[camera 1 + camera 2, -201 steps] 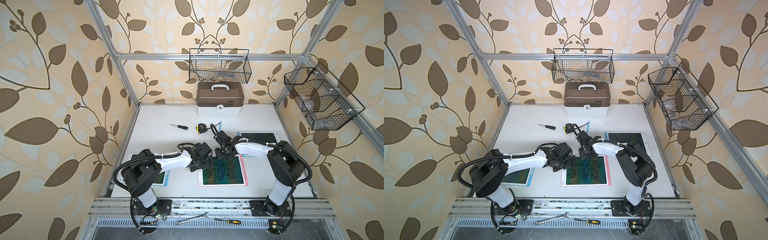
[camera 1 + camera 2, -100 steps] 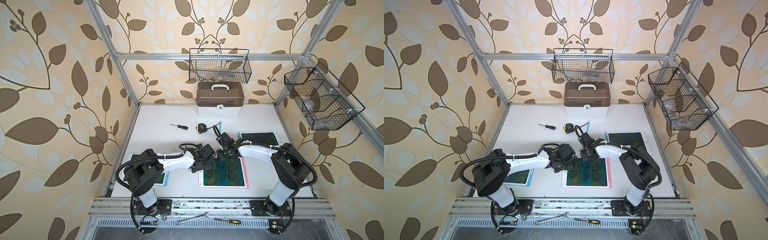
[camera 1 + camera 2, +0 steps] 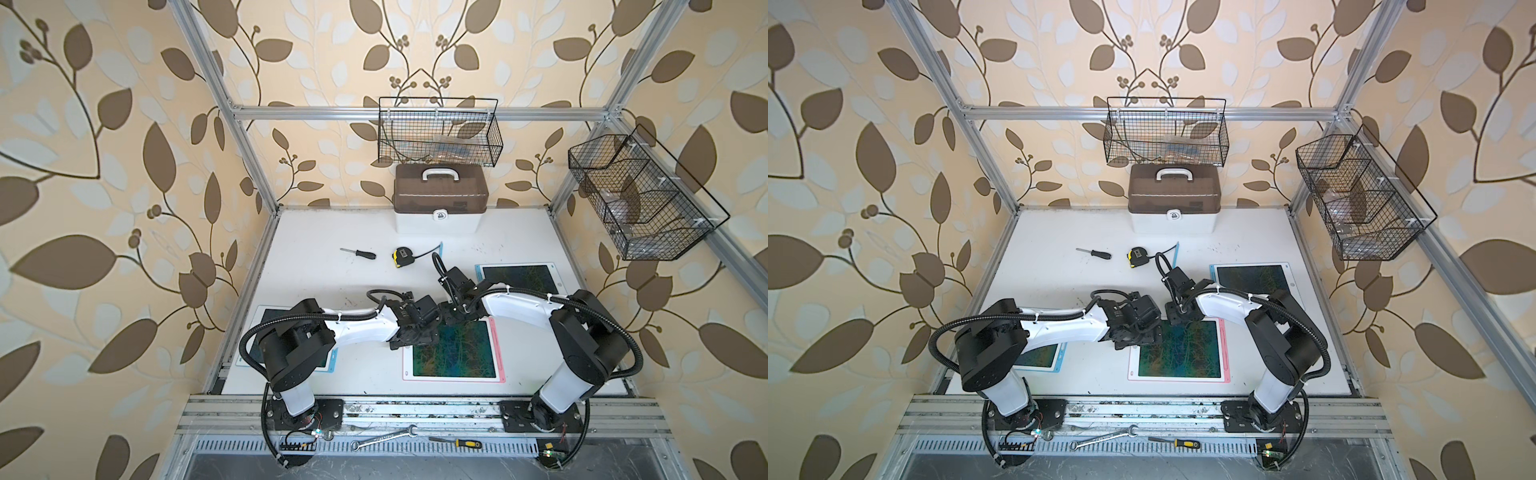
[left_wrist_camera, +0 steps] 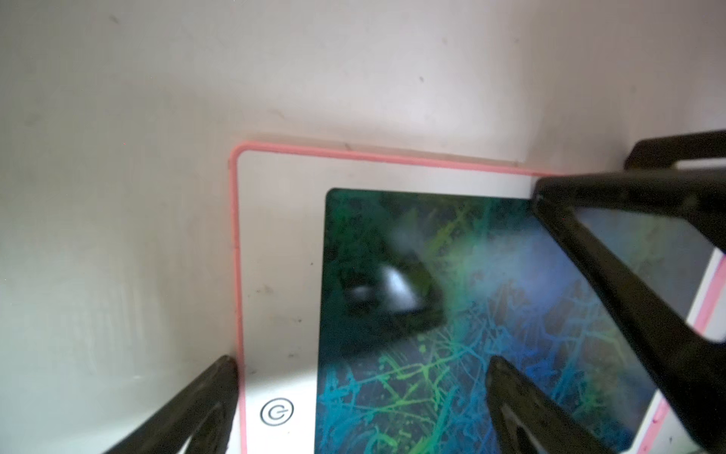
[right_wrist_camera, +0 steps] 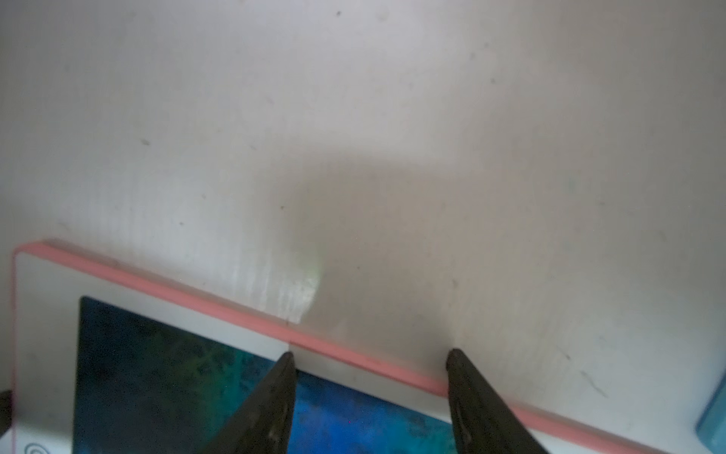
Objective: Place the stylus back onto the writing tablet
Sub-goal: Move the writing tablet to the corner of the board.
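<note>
A: State of the left tool [image 4: 361, 359]?

B: Spread to the full, gripping nothing. Hanging over the tablet [image 4: 275, 243] at its 11 o'clock corner, with one finger [image 4: 212, 397] just outside the pink rim and its mate above the screen.

A: And of the right tool [image 5: 370, 353]?

B: Roughly half spread, empty as well. Straddling the 12 o'clock rim, with one finger [image 5: 275, 393] above the bezel and its mate over bare table [image 5: 353, 118]. Touching down or hovering: cannot tell.

A: Anything in the way?

B: Only the tools themselves, crowded close at that far edge yet apart. Farther toward 12 o'clock, a tape [image 3: 401, 255], a screwdriver [image 3: 359, 252] and a thin blue stick [image 3: 441, 249]; behind those, a box [image 3: 440, 195] against the wall. Also a blue pad [image 3: 519, 279] at 1 o'clock and a second pad [image 3: 1038, 355] at 9 o'clock, half under the left arm.

A: And the stylus [image 3: 496, 349]?

B: Seemingly the pink bar lying along the tablet's 3 o'clock edge, though too small to be sure. About 4 o'clock from the right tool, near it, touched by neither tool.
</note>
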`<state>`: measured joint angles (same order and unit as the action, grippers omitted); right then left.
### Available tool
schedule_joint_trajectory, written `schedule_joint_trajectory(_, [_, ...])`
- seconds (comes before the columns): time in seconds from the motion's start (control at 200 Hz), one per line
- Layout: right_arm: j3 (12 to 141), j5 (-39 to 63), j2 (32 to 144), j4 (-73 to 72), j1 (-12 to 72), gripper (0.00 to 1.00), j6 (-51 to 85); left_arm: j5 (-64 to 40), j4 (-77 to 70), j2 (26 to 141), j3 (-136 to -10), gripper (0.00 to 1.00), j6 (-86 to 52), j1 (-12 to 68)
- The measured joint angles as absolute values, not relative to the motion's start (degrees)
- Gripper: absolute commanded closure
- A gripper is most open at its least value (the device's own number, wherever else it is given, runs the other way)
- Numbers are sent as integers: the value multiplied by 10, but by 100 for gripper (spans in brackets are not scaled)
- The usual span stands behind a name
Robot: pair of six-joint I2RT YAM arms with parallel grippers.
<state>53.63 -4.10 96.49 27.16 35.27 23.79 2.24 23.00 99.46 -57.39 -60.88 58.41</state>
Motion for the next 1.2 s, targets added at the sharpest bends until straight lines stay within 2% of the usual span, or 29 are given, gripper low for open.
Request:
schedule_joint_trajectory(0.22, [551,-42,949,334,319,36,222,19,208,1026,-611,2,-670,627])
schedule_joint_trajectory(0.4, [590,-37,885,374,282,36,211,13,196,1057,-657,2,-695,653])
schedule_joint_trajectory(0.71, [614,-9,786,406,235,35,207,-17,172,1117,-732,3,-726,661])
schedule_joint_trajectory(1.2, [591,24,690,443,152,35,183,-77,46,1207,-820,3,-771,665])
